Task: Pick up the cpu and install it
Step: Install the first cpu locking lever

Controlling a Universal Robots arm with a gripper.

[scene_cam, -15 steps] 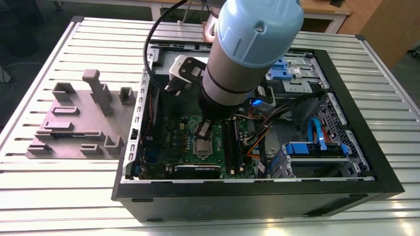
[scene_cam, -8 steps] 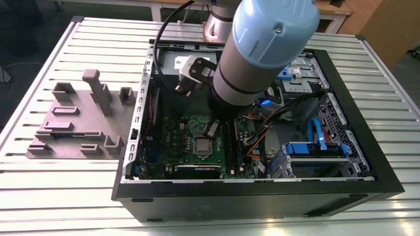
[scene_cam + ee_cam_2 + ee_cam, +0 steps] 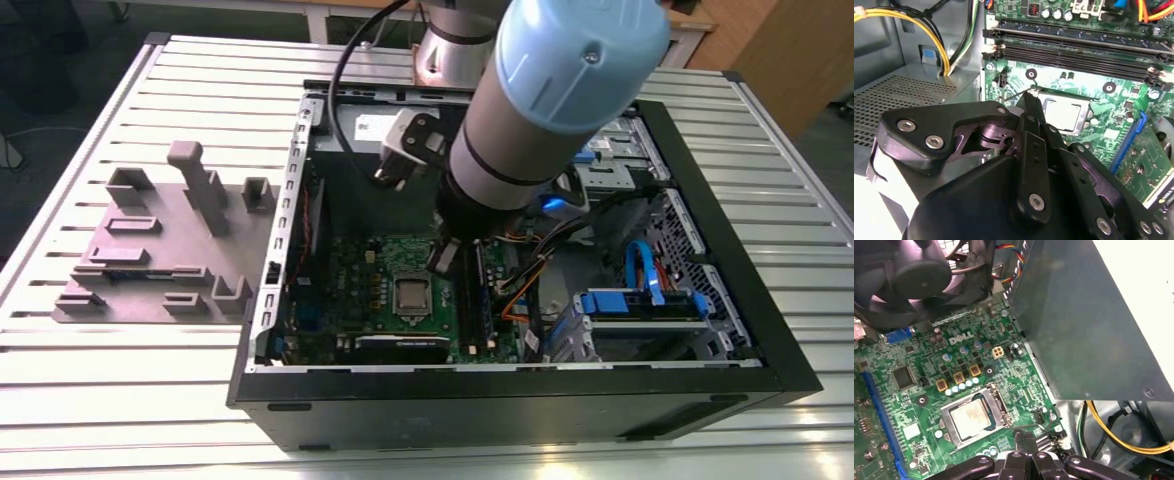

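The cpu point(image 3: 971, 418) lies flat in the socket on the green motherboard point(image 3: 919, 385), its silvery top ringed by the metal socket frame. It also shows in the second wrist view point(image 3: 1064, 113) and the exterior view point(image 3: 411, 294). My gripper point(image 3: 1021, 436) hovers just off one corner of the socket, beside the thin wire lever point(image 3: 1030, 427). Its black fingers meet at a narrow tip point(image 3: 1029, 98) and look shut with nothing between them. In the exterior view the gripper point(image 3: 446, 262) hangs inside the open computer case, a little behind the socket.
A large grey power supply box point(image 3: 1089, 315) and a black fan point(image 3: 909, 270) flank the board. Memory slots point(image 3: 1079, 47) run along one side of the socket, and yellow cables point(image 3: 1114, 432) lie nearby. A grey fixture plate point(image 3: 147, 250) sits at the exterior view's left, outside the case wall point(image 3: 278, 250).
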